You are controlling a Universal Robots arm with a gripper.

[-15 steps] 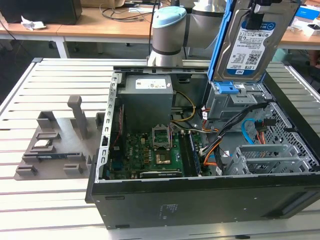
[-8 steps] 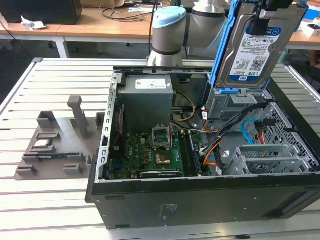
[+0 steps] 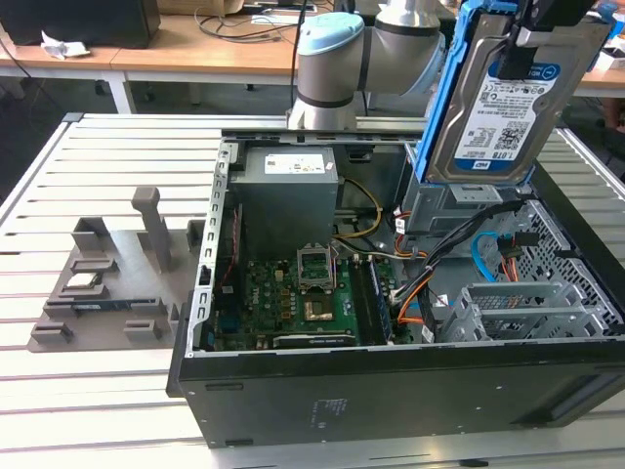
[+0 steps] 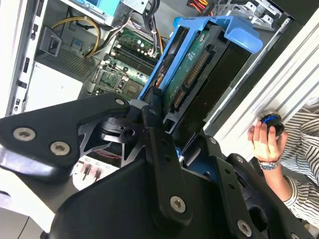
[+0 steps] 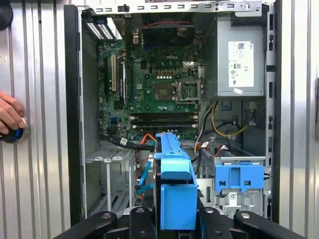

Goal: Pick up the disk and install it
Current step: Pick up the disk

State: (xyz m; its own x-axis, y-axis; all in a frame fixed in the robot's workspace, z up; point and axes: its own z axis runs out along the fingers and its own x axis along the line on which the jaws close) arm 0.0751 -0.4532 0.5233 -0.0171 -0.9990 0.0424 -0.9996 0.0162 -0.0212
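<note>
The disk (image 3: 493, 112) hangs in the air over the open case (image 3: 391, 391), at the exterior view's right. It stands nearly on end. Its long axis runs steeply from the gripper (image 3: 537, 39) at its upper end down toward the case, the top leaning a little to the exterior view's right. The face with the label (image 3: 503, 122) looks out at the exterior camera, and the blue frame (image 3: 441, 98) runs along the edge at that view's left. The second wrist view shows the other face, with a green circuit board (image 4: 192, 64) and its connector row. There the frame's blue tab end points away from the gripper, into the case. The first wrist view looks along the disk edge-on. The black fingers (image 5: 142, 221) are closed on the disk, one against each flat side, and grip it near its upper end.

The disk's lower end is right at a grey cage (image 3: 459, 205); I cannot tell whether they touch. In the first wrist view the cage's blue latch (image 5: 239, 177) sits just beside the disk. Deeper in the case lie the motherboard (image 5: 154, 84) and the power supply (image 5: 241, 59). The case lies on its side on a slatted table (image 3: 98, 391). A grey fixture (image 3: 107, 283) stands on the table beside the case, at the exterior view's left, well apart from the disk. A person's hand (image 5: 7, 113) rests on a round knob (image 5: 11, 135) with a blue ring, on the table beside the case.
</note>
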